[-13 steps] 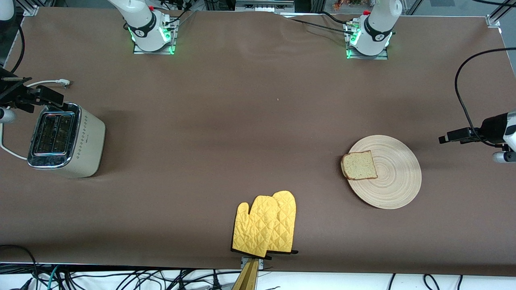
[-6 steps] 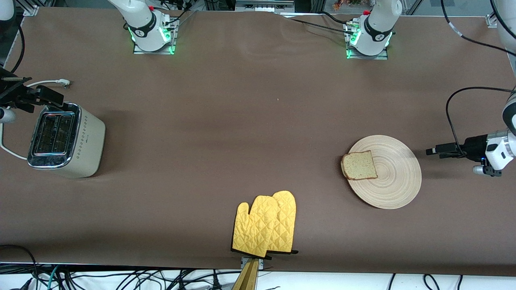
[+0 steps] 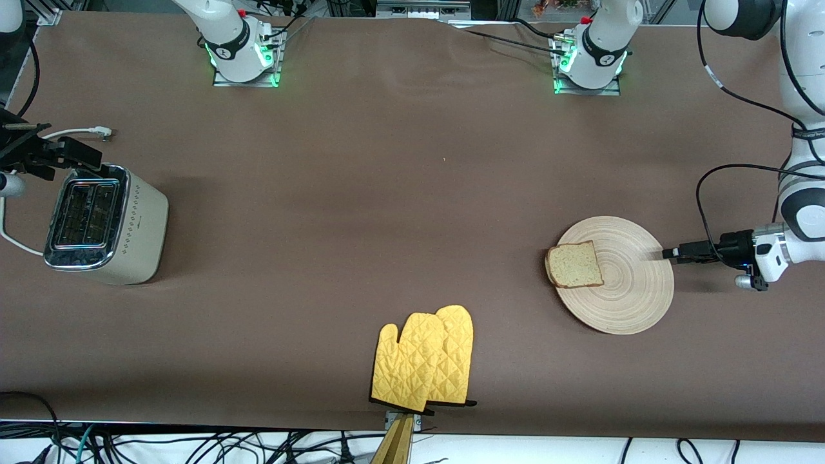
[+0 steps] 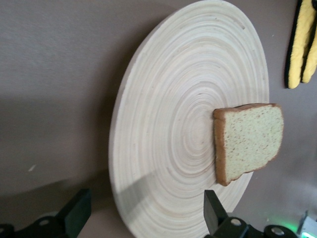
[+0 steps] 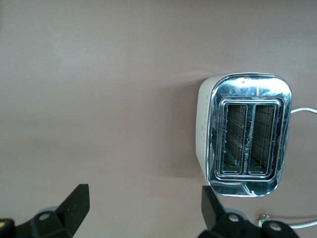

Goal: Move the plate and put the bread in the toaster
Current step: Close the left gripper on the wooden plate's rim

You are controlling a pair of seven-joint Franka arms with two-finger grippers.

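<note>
Nothing done yet. Front view: bread lies on plate at the left arm's end of the desk, left pincer at the plate's rim; toaster empty. Left wrist view: jaws spread, holding nothing. Right wrist view: right pincer open over the toaster, waiting.

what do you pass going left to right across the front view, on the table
right gripper → toaster → oven mitts → bread → plate → left gripper
</note>
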